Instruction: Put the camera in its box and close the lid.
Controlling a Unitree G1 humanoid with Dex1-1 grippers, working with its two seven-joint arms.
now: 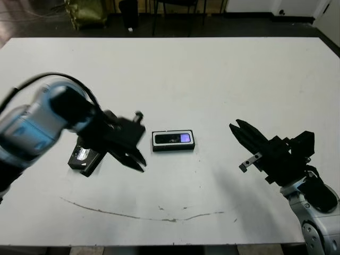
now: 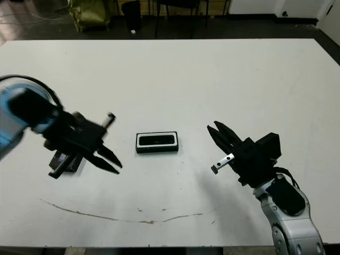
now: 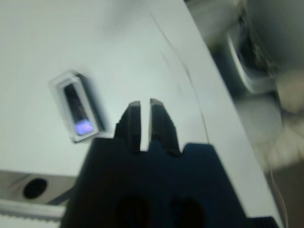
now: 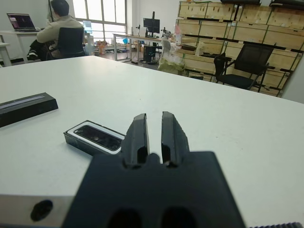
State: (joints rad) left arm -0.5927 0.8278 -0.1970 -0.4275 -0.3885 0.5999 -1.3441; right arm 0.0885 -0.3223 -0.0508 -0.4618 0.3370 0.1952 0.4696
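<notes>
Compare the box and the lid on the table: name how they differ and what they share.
The box lies mid-table between the two grippers; the lid lies to its left, partly hidden by the left gripper. The box shows a white lining with the camera inside; the lid shows a pale shiny strip on top and holds nothing. Both are small, black and rectangular.

Glossy black camera (image 1: 173,138) in white-lined box (image 1: 173,147); smooth matt white table (image 1: 212,79).
</notes>
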